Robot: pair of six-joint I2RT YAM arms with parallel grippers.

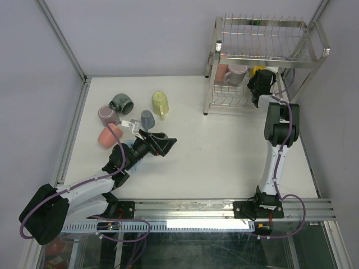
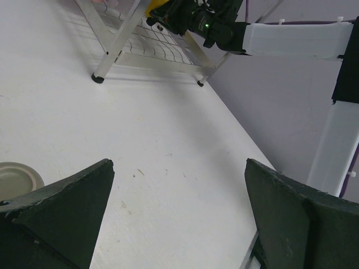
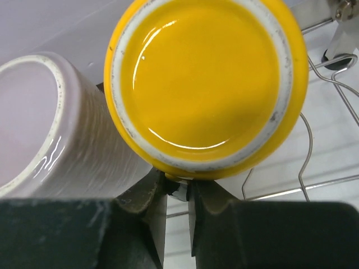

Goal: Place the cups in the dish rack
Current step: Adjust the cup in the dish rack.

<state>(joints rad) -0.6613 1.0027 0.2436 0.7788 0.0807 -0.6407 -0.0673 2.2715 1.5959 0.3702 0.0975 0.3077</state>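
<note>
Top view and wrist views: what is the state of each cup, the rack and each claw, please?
dish rack: upright, three cups on lower shelf.
yellow cup: in rack, base toward right wrist camera.
dark green cup: on table, lying on its side.
salmon cup: on table, not loaded.
yellow-green cup: on table, not loaded.
left claw: wide open, empty.
right claw: nearly closed at yellow cup's edge; grip unclear.

Your left gripper (image 2: 179, 162) gapes wide, well short of the dish rack (image 2: 146, 47); at its lower shelf you see the right arm (image 2: 291, 39) and a yellow cup (image 2: 156, 7).
</note>
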